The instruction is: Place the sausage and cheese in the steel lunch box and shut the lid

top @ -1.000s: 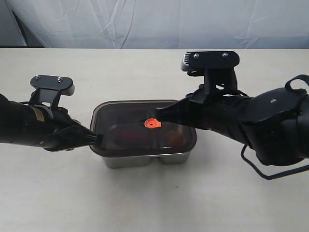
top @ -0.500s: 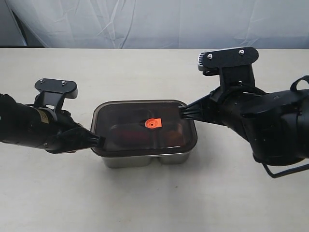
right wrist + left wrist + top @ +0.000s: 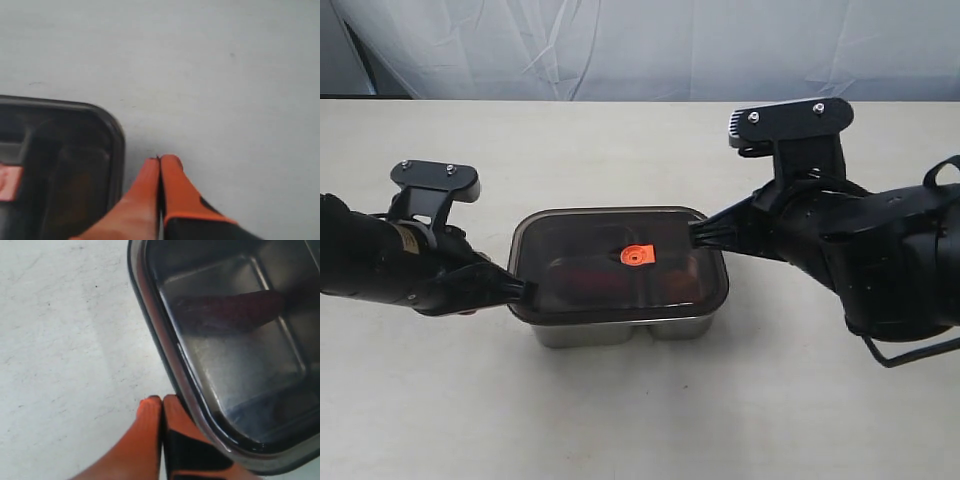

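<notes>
**Lid on box, both pincers shut and empty**

We're seeing the lid [image 3: 617, 262] sitting on the steel lunch box [image 3: 620, 331] mid-desk [image 3: 620, 430], orange valve [image 3: 636, 256] facing up. The left pincer [image 3: 520, 289] is resting fully closed, gripping nothing, with its tip just beside the lid rim at the box's 9 o'clock. The right pincer [image 3: 698, 235] is likewise pressed shut and empty, its tip just beside the lid corner at 2 o'clock. The sausage [image 3: 227, 310] is lying inside the box, showing red through the lid. We're not making out the cheese through the dark plastic.

Bright even light, soft shadows, wrist views slightly blurred
</notes>
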